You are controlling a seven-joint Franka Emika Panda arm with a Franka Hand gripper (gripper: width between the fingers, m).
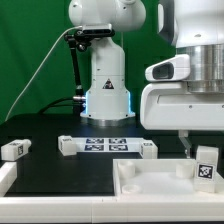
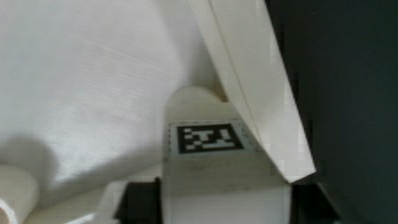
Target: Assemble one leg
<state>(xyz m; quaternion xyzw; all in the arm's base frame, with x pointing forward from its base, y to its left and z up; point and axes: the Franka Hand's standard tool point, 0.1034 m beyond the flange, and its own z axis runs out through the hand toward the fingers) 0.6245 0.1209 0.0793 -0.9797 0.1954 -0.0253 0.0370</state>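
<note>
Leg [image 1: 206,166] upright, long axis vertical, pincer-held [image 1: 205,152]

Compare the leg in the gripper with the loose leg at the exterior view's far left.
The held leg stands upright over the panel; the loose leg lies on its side on the black table. The held leg is clamped in the gripper; the loose leg is touched by nothing. The held leg's tag faces the exterior camera squarely; the loose leg's shows at its end. Both are small white blocks with a black-and-white tag.
</note>
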